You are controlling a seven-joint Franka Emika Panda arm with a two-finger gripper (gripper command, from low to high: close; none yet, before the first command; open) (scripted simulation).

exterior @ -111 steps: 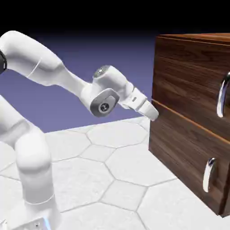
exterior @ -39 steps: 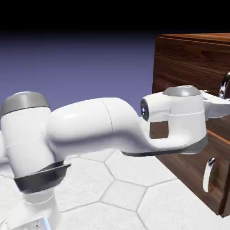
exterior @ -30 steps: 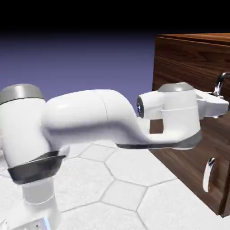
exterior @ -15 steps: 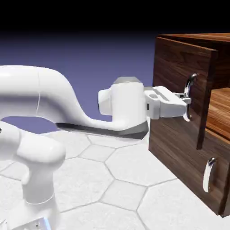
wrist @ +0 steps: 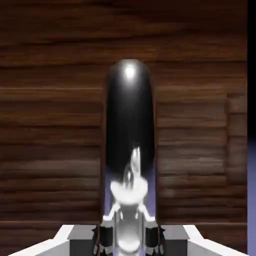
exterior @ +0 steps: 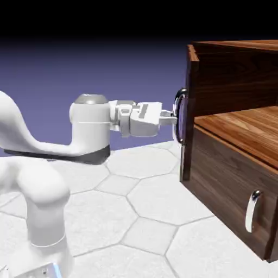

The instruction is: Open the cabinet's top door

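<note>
The dark wood cabinet (exterior: 239, 65) stands at the right of the exterior view. Its top door (exterior: 189, 136) is swung wide open and shows edge-on at the cabinet's left corner. Behind it the upper compartment and its wooden shelf (exterior: 244, 127) are in sight. My gripper (exterior: 175, 118) reaches in level from the left and is shut on the door's curved silver handle (exterior: 179, 106). In the hand view the handle (wrist: 130, 140) runs up the middle, large and shiny, between my fingertips (wrist: 102, 240), with the door's wood (wrist: 50, 125) filling the picture behind it.
The lower panel (exterior: 228, 190) is closed, with its small silver handle (exterior: 252, 210) at the right. The arm's white elbow and base (exterior: 43, 206) fill the lower left, above the pale hexagon-tiled table (exterior: 141, 217).
The door has swung further out, from partly open to edge-on. My gripper has drawn back to the left with the handle in it, and the arm has folded back.
</note>
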